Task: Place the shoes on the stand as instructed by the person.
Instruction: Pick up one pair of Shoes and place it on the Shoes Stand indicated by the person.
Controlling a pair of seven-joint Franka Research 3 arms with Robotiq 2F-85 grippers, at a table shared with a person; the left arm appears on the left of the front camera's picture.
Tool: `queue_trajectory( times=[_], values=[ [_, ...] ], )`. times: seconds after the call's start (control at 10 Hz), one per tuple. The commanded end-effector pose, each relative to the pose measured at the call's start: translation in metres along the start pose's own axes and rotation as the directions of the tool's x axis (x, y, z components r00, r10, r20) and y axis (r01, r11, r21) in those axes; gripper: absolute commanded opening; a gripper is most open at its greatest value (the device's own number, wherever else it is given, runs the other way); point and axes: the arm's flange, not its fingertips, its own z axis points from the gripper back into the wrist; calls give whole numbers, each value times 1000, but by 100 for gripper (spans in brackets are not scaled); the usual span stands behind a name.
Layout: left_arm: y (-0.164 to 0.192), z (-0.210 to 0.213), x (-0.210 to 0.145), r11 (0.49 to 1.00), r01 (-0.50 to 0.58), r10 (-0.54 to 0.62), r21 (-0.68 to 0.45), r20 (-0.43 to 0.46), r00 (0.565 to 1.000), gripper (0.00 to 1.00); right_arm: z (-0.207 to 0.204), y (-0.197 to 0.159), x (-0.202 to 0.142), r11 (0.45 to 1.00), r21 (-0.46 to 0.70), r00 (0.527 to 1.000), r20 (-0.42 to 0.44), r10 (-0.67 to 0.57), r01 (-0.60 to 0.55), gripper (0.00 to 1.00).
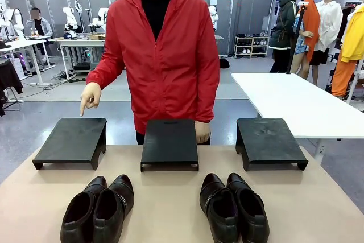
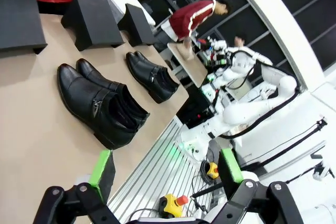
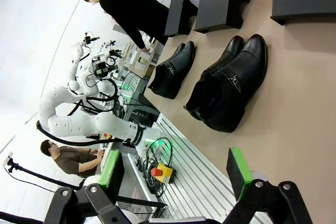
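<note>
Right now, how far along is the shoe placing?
Done: nothing; the left pair of shoes and the right pair of shoes sit on the table, neither on a stand. In hand: the person's hand points down at the left stand. Remaining: the open left claw and right claw hold nothing; both placements.

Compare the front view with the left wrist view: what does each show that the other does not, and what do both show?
Front view: the person's hand pointing down at the left stand. Left wrist view: the open left gripper and the right arm. Both: the left pair and right pair of shoes on the table, and the three stands.
</note>
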Motion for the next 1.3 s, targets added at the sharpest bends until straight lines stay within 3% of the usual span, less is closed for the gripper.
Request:
queue_trajectory(
  times=[0.0,0.1,0.2,0.3,0.6,0.9,1.0,1.2],
  values=[
    [-47,-38,34,997,29,-15,74,-187,982,100,1,1,0,1000,10,1000,4,2,-2,100],
    [-69,-60,54,996,22,1,83,-265,964,100,1,1,0,1000,10,1000,4,2,-2,100],
    [-90,-89,74,988,-48,99,148,-359,928,100,1,1,0,1000,10,1000,4,2,-2,100],
    [-108,-117,88,972,-42,140,230,-430,892,100,1,1,0,1000,10,1000,4,2,-2,100],
    [-137,-197,107,871,0,295,490,-524,799,100,1,1,0,1000,10,1000,4,2,-2,100],
    [-142,-268,94,759,78,373,646,-530,762,100,1,1,0,1000,10,1000,4,2,-2,100],
    [-141,-292,84,691,104,385,716,-486,784,100,1,1,0,1000,10,1000,4,2,-2,100],
    [-141,-327,66,628,104,405,771,-438,803,100,1,1,0,1000,10,1000,4,2,-2,100]
  ],
)
